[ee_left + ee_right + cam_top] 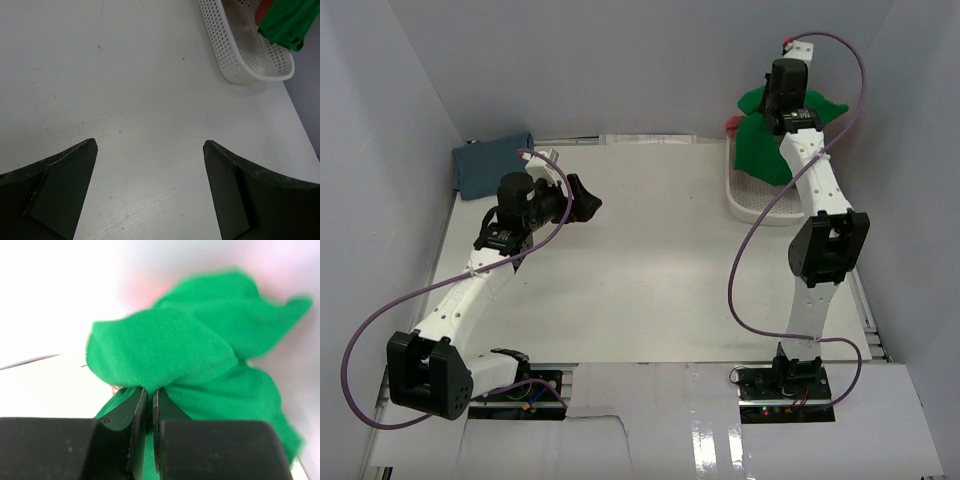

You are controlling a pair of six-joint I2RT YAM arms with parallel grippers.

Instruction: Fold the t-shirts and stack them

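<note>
Green t-shirt hangs pinched in right fingers above basket.

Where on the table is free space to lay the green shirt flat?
The table is bare in the middle, between the left gripper and the basket. The blue t-shirt fills the far left corner. Crowded: far right, where the right gripper pinches the green t-shirt above the basket.

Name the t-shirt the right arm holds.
The bright green t-shirt: the right jaws pinch it over the basket, while the slate blue one lies at far left, untouched.
</note>
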